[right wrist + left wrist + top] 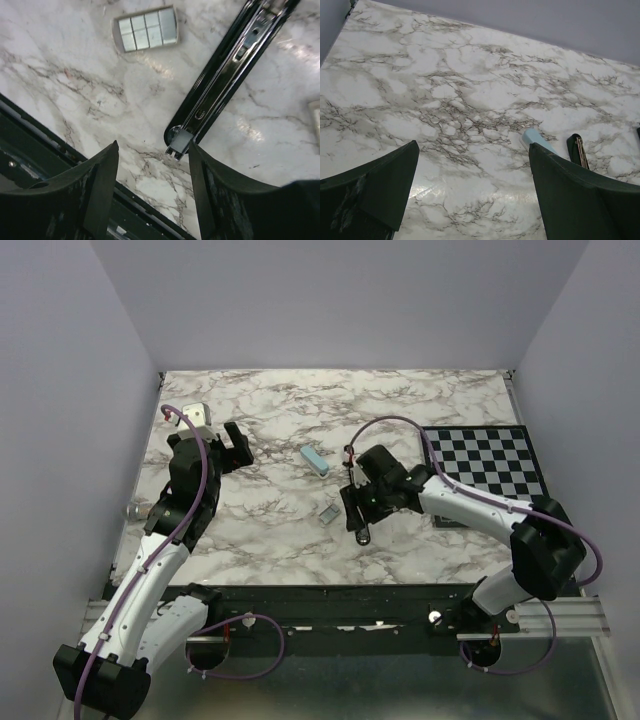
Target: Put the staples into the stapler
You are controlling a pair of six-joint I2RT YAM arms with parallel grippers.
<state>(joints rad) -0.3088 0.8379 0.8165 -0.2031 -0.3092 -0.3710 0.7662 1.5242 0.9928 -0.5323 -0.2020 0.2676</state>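
Observation:
The stapler [360, 530] lies opened out on the marble table, its black body and silvery channel [235, 60] running diagonally through the right wrist view. Its near end sits just ahead of my right fingertips. The staples [327, 512] are a small grey block left of the stapler, also in the right wrist view [146, 28]. My right gripper [352, 510] is open and empty over the stapler's near end [152, 172]. My left gripper [235, 445] is open and empty at the far left, above bare marble [475, 185]. The stapler's tip shows there [577, 150].
A light blue box [314, 460] lies in the middle of the table, also in the left wrist view [535, 139]. A checkerboard mat [485, 465] lies at the right. A small grey object [133, 510] sits at the table's left edge. The black front rail [30, 150] is close below.

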